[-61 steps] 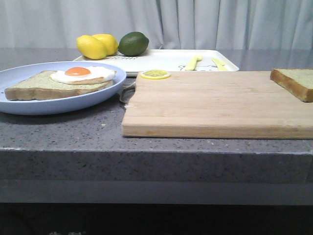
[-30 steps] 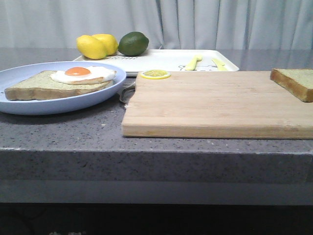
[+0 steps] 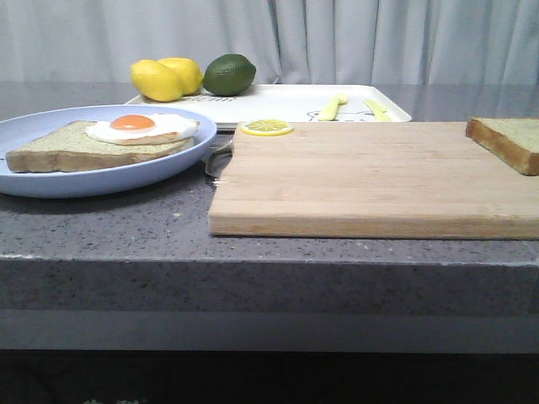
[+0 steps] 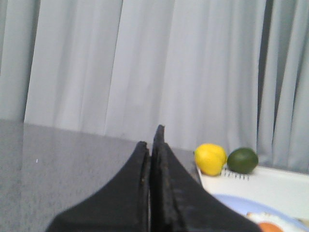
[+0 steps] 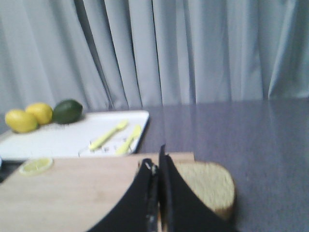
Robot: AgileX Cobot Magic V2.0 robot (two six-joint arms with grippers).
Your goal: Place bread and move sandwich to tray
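My left jaws (image 4: 152,145) are pressed together with nothing between them, hanging above the grey bench (image 3: 168,227) near the pale blue plate (image 3: 50,181). On that plate lies a flat bread slice (image 3: 59,150) with a fried egg (image 3: 141,127) on top, no second slice over it. My right jaws (image 5: 157,169) are likewise closed and empty, poised just in front of the bread (image 5: 207,186), which sits at the far right end of the wooden cutting board (image 3: 370,177). A lemon slice (image 3: 267,127) rests on the board's back left corner. Behind the board lies the tray (image 3: 278,105), bare in the middle, with two lemons (image 3: 166,78) and an avocado (image 3: 229,74) at its left rear edge.
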